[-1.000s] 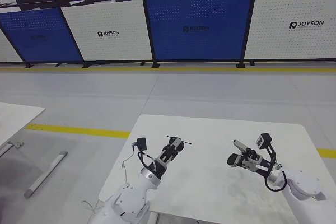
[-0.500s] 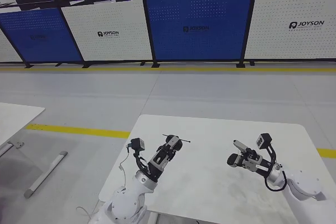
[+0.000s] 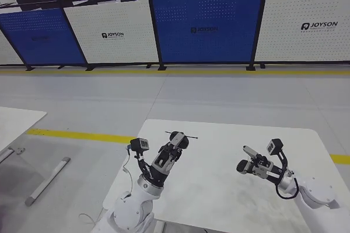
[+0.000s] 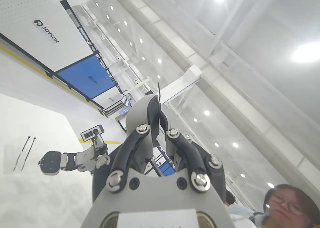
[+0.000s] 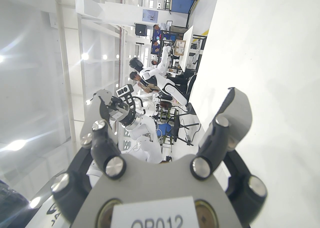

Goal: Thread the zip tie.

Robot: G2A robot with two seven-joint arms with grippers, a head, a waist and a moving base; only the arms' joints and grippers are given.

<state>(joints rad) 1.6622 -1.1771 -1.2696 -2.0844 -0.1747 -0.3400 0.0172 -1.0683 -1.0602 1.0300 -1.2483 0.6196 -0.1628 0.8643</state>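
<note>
Left gripper: pressed together on the zip tie — held in the air above the left part of the table.
Right gripper: fingers spread, holding nothing — above the right part.

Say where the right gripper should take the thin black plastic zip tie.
Probably the free end of the black zip tie nearest the open right gripper, coming from that side: the left gripper pinches its middle, strap roughly level.
</note>
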